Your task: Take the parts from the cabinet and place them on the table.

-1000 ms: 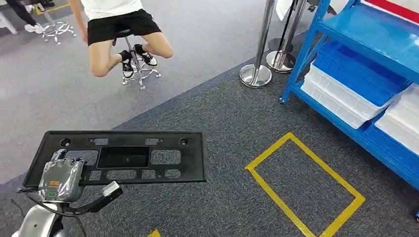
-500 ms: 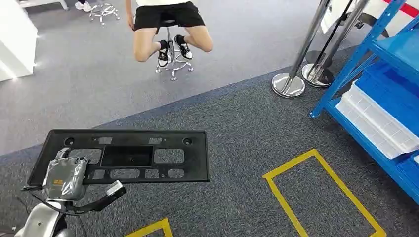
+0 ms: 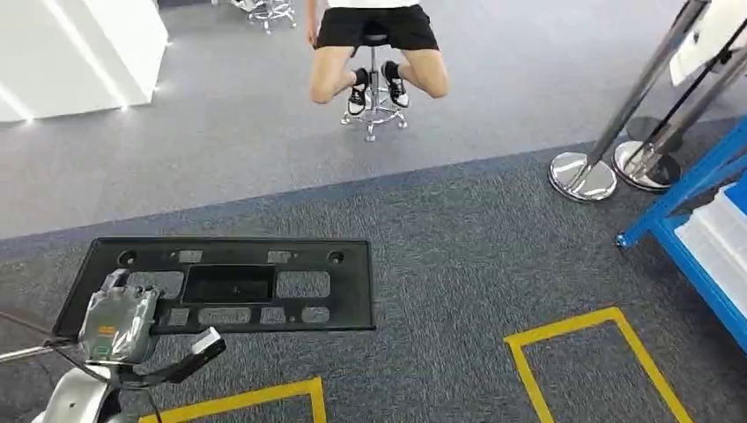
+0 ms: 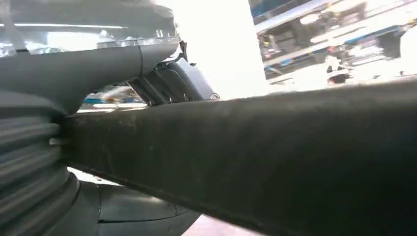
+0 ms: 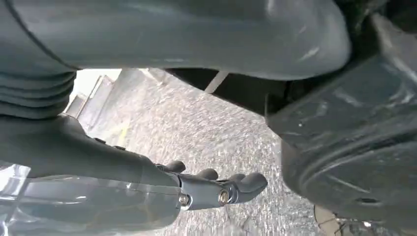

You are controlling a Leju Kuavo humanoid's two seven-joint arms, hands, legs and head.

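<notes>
Two chrome stanchion bases (image 3: 581, 176) at two o'clock, blue shelving (image 3: 696, 220) at three, seated person (image 3: 374, 44) at twelve. Flat black perforated panel (image 3: 264, 286) gripped by left hand (image 3: 114, 322); right hand (image 5: 206, 189) loosely extended, holding nothing.

Panel (image 3: 264, 282) on left hand (image 3: 114, 322), seated person (image 3: 374, 35) beyond, shelving (image 3: 705, 229) right.

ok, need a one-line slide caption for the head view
Left hand grips a flat black plastic panel with cutouts above grey carpet marked with yellow tape; person on a stool beyond.
</notes>
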